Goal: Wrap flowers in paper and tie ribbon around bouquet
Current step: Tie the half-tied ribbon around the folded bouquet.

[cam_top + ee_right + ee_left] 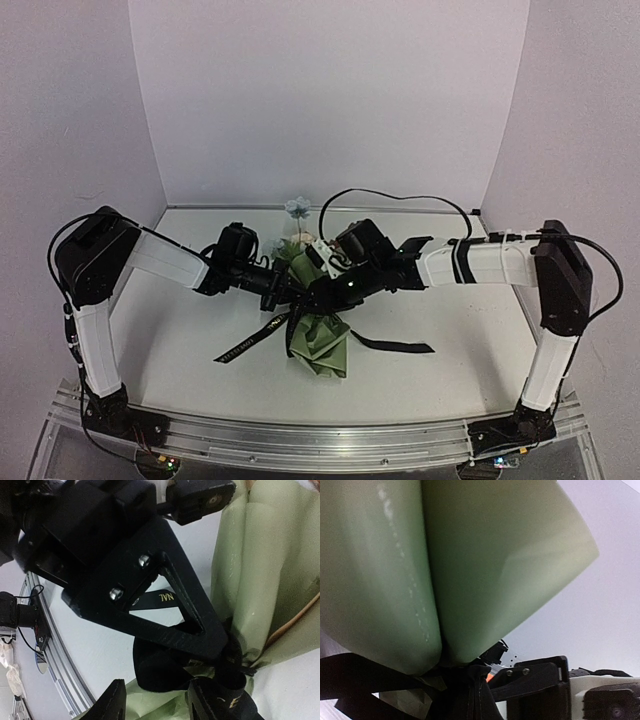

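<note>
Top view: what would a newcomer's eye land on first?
The bouquet, a crumpled olive-green paper bundle lying mid-table, with the left gripper and the right gripper meeting at its pinched middle. Next comes the black ribbon, trailing over the white table on both sides of the bundle. A pale blue bloom pokes out at the far end.

The top camera looks down from behind the arms (100, 330) over the whole table (450, 385). The left wrist camera sits tight against the paper (495, 570) ahead of its jaws. The right wrist camera, equally near, shares that paper, with the left gripper (225, 647) just beyond its jaws
</note>
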You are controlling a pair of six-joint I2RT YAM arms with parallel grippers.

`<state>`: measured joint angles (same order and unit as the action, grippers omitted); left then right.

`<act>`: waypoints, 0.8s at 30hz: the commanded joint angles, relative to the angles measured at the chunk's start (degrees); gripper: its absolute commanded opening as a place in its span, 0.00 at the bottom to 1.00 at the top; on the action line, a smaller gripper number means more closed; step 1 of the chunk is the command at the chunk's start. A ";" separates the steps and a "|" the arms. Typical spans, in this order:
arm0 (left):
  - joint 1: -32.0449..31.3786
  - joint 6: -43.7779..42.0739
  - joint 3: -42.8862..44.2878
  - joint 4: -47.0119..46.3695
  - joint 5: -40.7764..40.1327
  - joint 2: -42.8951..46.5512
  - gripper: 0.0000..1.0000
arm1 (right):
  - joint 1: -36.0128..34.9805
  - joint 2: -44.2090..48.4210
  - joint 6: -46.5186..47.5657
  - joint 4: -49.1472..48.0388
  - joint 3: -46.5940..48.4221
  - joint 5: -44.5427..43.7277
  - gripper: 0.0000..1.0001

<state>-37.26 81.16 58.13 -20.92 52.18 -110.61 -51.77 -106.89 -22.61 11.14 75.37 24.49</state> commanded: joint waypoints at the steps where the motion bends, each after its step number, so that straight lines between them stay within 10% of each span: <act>1: -0.46 7.53 -0.41 -9.03 2.76 0.84 0.00 | -0.53 -1.37 -0.75 -1.97 1.01 2.10 0.44; 24: -0.89 12.79 -2.67 -16.38 4.70 -5.37 0.00 | -4.72 -3.75 2.75 4.31 -6.65 -12.99 0.38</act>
<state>-38.13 94.51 55.76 -34.43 55.10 -115.70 -56.29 -110.69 -19.97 13.13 70.34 17.92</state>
